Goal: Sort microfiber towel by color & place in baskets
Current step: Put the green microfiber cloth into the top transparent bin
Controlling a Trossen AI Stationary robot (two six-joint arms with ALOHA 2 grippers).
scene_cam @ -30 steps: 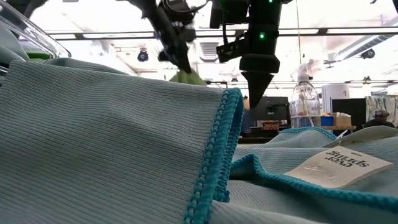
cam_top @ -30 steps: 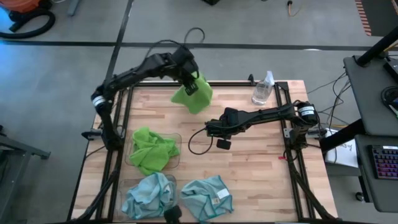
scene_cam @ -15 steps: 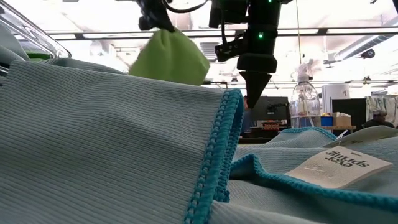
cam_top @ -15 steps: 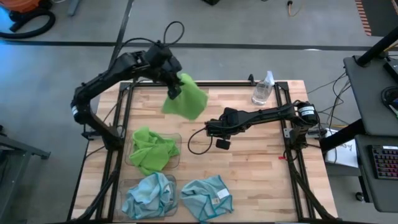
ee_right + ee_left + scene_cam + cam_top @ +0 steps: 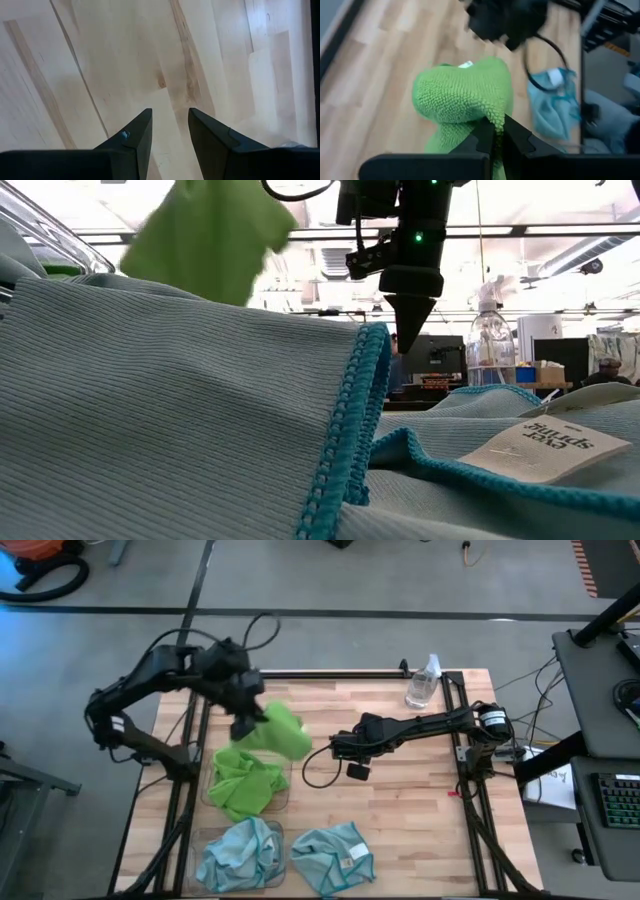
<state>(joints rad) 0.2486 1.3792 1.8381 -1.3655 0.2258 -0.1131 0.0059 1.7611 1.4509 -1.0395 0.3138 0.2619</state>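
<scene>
A: Step in hand: carrying green towel (image 5: 278,730) toward the basket (image 5: 284,762) of green cloths. Left claw (image 5: 246,725) clamped on towel, hanging just above that basket's far edge.

B: Next move, judged: lower over the basket, then release. Right claw (image 5: 167,131)?

A: Apart, empty, hovering over bare surface (image 5: 400,780), right of that basket. Tagged blue towel (image 5: 333,855) loose beside blue-filled basket (image 5: 202,840), unsorted.
</scene>
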